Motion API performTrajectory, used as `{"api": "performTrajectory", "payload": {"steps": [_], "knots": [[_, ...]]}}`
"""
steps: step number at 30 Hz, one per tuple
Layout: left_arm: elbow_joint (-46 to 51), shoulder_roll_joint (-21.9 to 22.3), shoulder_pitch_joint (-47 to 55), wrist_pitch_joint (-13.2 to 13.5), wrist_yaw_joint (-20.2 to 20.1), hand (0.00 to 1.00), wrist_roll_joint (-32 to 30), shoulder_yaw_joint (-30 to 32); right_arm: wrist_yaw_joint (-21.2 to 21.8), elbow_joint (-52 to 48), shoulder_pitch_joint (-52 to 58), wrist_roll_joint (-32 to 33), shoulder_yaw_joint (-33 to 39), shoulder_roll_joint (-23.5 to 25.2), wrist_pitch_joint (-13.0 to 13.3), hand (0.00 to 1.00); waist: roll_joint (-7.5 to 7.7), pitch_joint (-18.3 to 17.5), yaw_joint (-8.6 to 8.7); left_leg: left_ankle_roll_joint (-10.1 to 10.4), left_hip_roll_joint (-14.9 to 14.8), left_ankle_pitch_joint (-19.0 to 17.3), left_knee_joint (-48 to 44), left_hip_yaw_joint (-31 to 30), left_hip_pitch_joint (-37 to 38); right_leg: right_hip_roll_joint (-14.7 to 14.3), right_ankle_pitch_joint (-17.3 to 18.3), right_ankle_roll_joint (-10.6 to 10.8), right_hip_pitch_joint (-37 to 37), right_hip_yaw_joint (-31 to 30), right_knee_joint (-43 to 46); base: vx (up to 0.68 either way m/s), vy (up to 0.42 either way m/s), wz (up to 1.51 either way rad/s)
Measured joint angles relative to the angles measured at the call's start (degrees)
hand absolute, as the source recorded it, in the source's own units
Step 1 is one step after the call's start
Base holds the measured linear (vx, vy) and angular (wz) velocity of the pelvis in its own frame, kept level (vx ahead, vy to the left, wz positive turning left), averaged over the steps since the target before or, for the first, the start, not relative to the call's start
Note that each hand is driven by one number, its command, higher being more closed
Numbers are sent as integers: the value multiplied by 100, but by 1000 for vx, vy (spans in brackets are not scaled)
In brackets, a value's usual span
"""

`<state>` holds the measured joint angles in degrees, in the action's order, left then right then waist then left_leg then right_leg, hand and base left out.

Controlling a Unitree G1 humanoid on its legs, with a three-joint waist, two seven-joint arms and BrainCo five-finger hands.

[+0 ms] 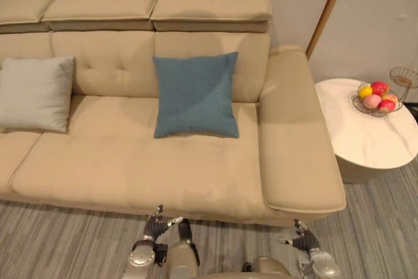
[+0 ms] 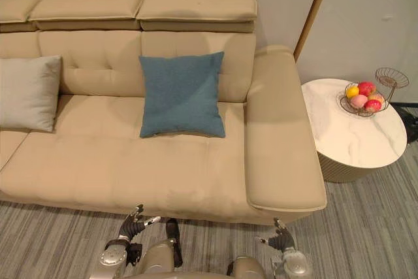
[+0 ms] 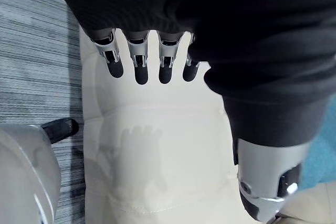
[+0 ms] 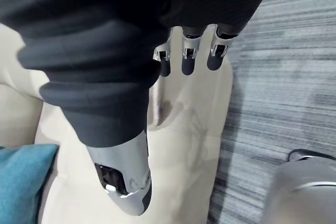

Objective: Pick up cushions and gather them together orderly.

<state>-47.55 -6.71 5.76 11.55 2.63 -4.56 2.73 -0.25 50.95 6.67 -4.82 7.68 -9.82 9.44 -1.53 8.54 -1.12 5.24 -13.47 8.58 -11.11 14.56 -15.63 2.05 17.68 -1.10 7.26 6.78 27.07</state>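
Observation:
A blue cushion (image 1: 195,95) leans upright against the backrest of the beige sofa (image 1: 157,161), right of its middle. A pale grey cushion (image 1: 35,93) leans on the backrest at the sofa's left end, well apart from the blue one. My left hand (image 1: 155,225) hangs low in front of the sofa's front edge, fingers (image 3: 137,67) straight and holding nothing. My right hand (image 1: 302,236) hangs below the sofa's right armrest, fingers (image 4: 189,59) straight and empty too. Both hands are far from the cushions.
The sofa's wide right armrest (image 1: 294,135) lies between the seat and a round white marble side table (image 1: 372,136). A wire basket of fruit (image 1: 377,98) stands on that table. Grey striped floor (image 1: 65,240) runs in front of the sofa.

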Motion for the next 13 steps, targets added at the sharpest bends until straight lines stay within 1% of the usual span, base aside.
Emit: {"api": "performTrajectory", "payload": {"steps": [1,2,3,4,5,6,7,8,9,10,11,13], "knots": [[0,-1,16,-2,0,0,0,11,-8,1,-11,2,58,-1,-2,0,29,16,3,-40,51,-158,-209,2,0,53,-36,-33,44,0,-2,-306,-40,18],[1,-8,30,-2,0,0,-1,15,-17,0,-23,4,83,-3,-3,0,72,42,21,-140,128,-576,-750,25,11,169,-139,-12,159,-15,-13,-320,24,10],[15,-7,30,-2,-3,0,0,15,-37,0,-15,2,89,-20,-4,0,85,45,19,-209,142,-925,-1141,37,54,236,-193,-12,248,-58,-43,-268,31,8],[24,-7,32,-1,-5,0,0,17,-51,0,-12,2,100,-30,-4,0,81,43,18,-229,137,-1102,-1328,32,83,267,-256,8,304,-66,-69,-239,116,-1],[24,-11,35,-1,-9,0,10,27,-64,5,-13,-8,132,-27,-12,0,80,42,16,-228,140,-1459,-1656,28,224,319,-398,80,368,-113,-169,-170,120,-8],[23,-11,57,-1,-13,0,55,34,-67,63,-17,-21,193,-18,-18,0,70,37,19,-185,163,-1729,-1699,5,445,335,-529,162,392,-168,-295,-198,163,-14],[21,-11,72,-2,-13,0,58,49,-72,98,-22,-25,219,-18,-46,0,48,22,16,-122,179,-1847,-1526,-10,594,323,-591,212,392,-208,-364,-93,159,-18],[18,-11,98,-2,-12,0,60,75,-70,149,-52,-28,287,-25,-78,0,-84,-56,18,21,244,-2015,-905,-42,843,276,-672,338,418,-243,-435,-106,209,-15],[-38,-84,96,-9,-5,0,63,185,-60,291,-113,-29,331,58,-111,0,71,-113,35,11,449,-1842,-432,57,951,373,-858,461,430,-328,-682,-121,233,-10],[-38,-101,103,-9,-3,0,69,204,-55,312,-80,-29,341,53,-107,0,114,-177,32,-27,548,-1721,-211,73,998,408,-1008,519,375,-331,-925,-109,254,1],[-110,-136,111,-8,-7,0,99,199,-67,372,-10,-24,491,33,-103,0,118,-266,39,-68,699,-1573,125,56,1077,464,-1284,572,226,-335,-1364,-68,204,7],[-193,-152,103,-9,-4,0,124,202,-76,449,2,-13,607,11,-105,0,127,-307,41,-134,811,-1477,327,42,1170,531,-1476,611,86,-323,-1656,-16,115,5]]}}
